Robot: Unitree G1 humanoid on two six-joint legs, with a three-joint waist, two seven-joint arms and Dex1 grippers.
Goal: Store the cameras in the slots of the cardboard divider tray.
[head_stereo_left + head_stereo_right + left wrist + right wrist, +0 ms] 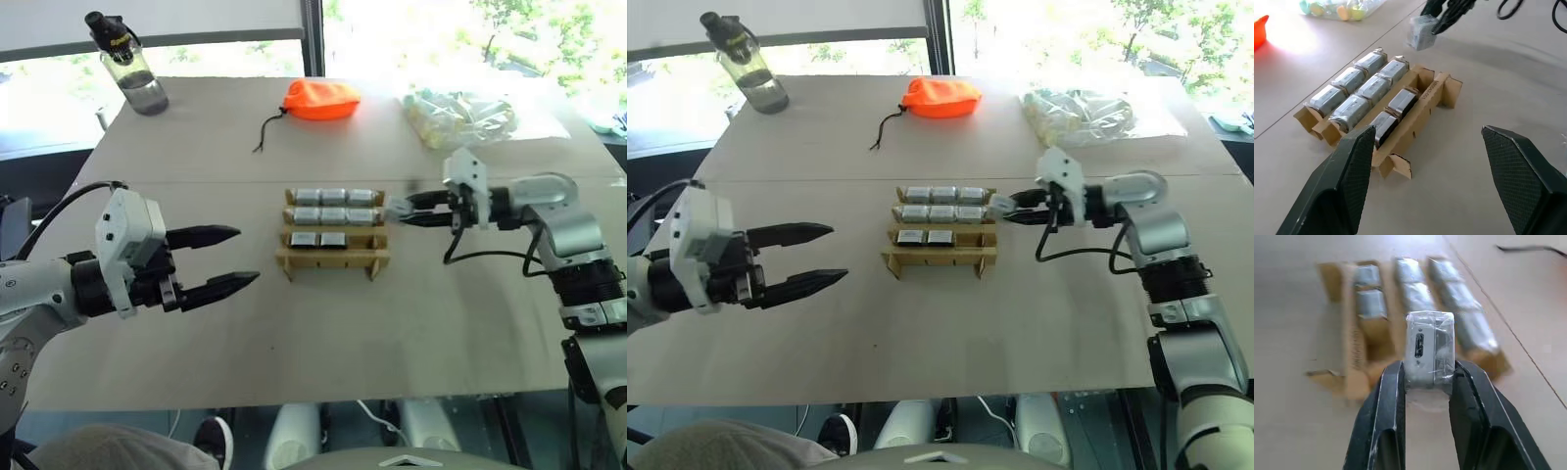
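The cardboard divider tray [331, 260] lies mid-table. Silver-grey cameras [334, 197] fill its two far rows, and two more [318, 239] sit in the third row. My right gripper [404, 210] hovers just off the tray's right end, shut on another camera [1429, 351], a silver-grey box wrapped in clear film, held above the table. On the tray's left, well clear of it, my left gripper [227, 258] stands open with nothing between its fingers [1347, 186].
An orange drawstring pouch [320, 99] lies behind the tray. At the back right is a clear plastic bag [460, 115] of pale tubes. A water bottle [127, 65] stands at the back left corner.
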